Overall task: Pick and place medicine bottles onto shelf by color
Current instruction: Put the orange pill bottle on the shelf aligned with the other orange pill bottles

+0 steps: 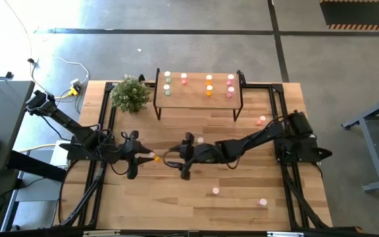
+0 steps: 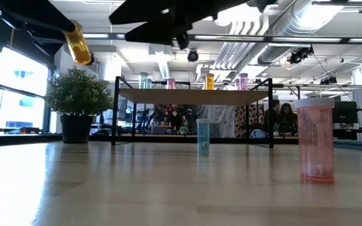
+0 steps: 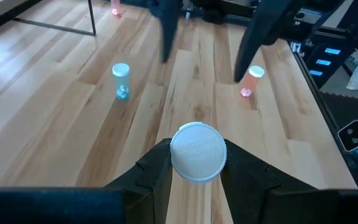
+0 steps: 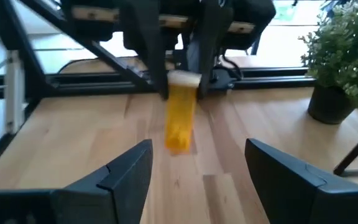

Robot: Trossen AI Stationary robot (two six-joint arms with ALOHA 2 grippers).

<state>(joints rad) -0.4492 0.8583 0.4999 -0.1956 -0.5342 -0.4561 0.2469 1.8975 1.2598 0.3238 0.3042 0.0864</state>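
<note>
- Left gripper [image 1: 151, 157] clamps an orange bottle [image 1: 156, 158] above mid-table.
- Right gripper [image 1: 171, 159] faces it, fingers spread, empty.
- Plant [image 1: 130, 93] stands beside the shelf [image 1: 196, 99]; loose bottles [image 1: 215, 191] dot the table [image 1: 242, 197].

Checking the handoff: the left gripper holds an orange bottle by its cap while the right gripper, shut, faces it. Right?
Not quite. The right gripper is open; the right wrist view shows its fingers spread wide. The left gripper does hold the orange bottle by its cap.
</note>
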